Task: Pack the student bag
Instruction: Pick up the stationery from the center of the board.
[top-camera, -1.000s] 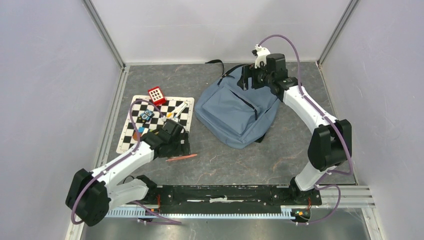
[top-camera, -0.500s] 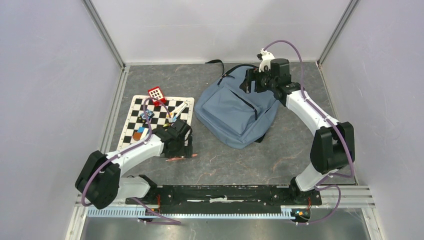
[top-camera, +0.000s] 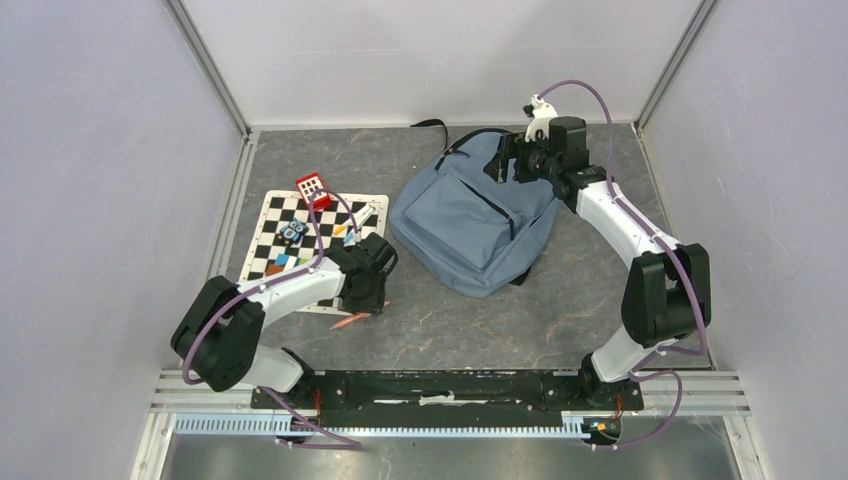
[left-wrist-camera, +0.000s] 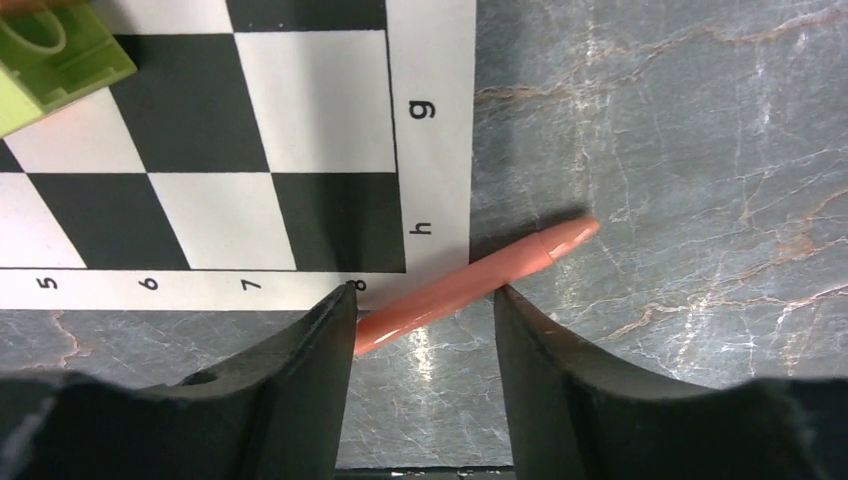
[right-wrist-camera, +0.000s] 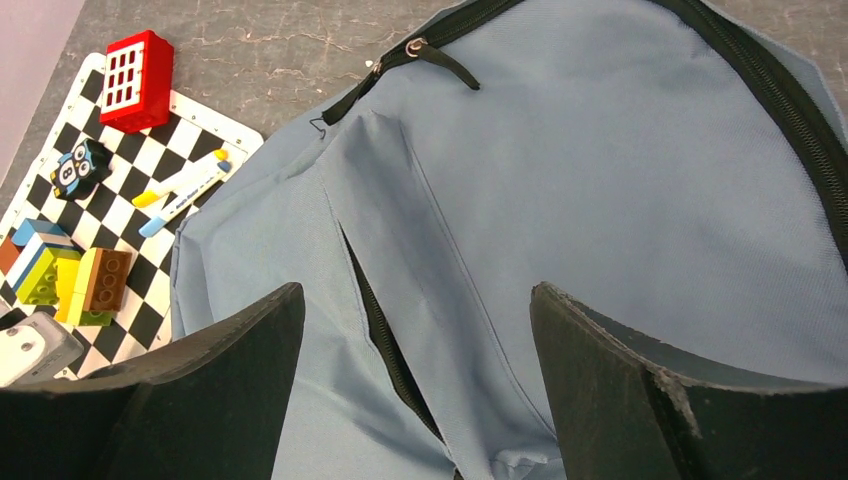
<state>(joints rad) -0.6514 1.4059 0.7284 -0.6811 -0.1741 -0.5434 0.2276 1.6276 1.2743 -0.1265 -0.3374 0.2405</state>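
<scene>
**Left gripper (left-wrist-camera: 422, 300) is straddling a pink pen (left-wrist-camera: 470, 280) while the right gripper (right-wrist-camera: 415, 300) is hovering over the student bag (top-camera: 470, 225).**

The left gripper's black jaws are standing apart with the pen lying slantwise between them, its rear end tucked under one finger (left-wrist-camera: 320, 350); no firm clamp on it is showing. The pen is resting on the grey marbled table (left-wrist-camera: 650, 150), touching the near right corner of the chessboard mat (left-wrist-camera: 320, 100), where a green brick (left-wrist-camera: 50, 55) is sitting further in. The right gripper's jaws are spread wide and holding nothing above the bag's upper end. The blue-grey bag is lying flat toward the table's far edge, right of the middle, with its front pocket zipper (right-wrist-camera: 385, 340) facing up. Left of it, a red block (right-wrist-camera: 135, 80), a marker (right-wrist-camera: 185, 185) and stacked bricks (right-wrist-camera: 85, 280) are lying on the mat.
</scene>
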